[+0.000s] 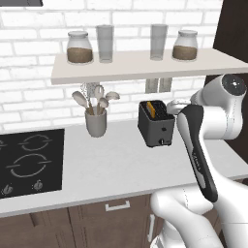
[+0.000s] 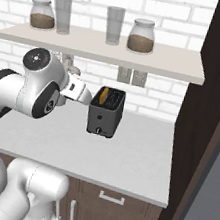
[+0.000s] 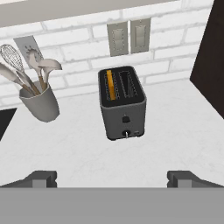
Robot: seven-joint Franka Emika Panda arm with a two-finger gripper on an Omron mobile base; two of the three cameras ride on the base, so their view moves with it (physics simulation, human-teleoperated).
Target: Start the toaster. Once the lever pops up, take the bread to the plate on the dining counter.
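a matt dark grey metal finish is seen on the toaster (image 3: 122, 105); the tabletop (image 3: 175, 131) beyond the fingers is rendered as smooth, faintly mottled white stone.

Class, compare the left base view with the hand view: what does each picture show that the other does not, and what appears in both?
Left base view alone: the two jars and two glasses on the shelf, the cabinet drawer handle below the worktop, and the robot's white arm.

Hand view alone: the gripper with its dark tips spread wide apart, open.

Both: the toaster with the bread standing in one slot, the utensil holder, the wall sockets, the white worktop.
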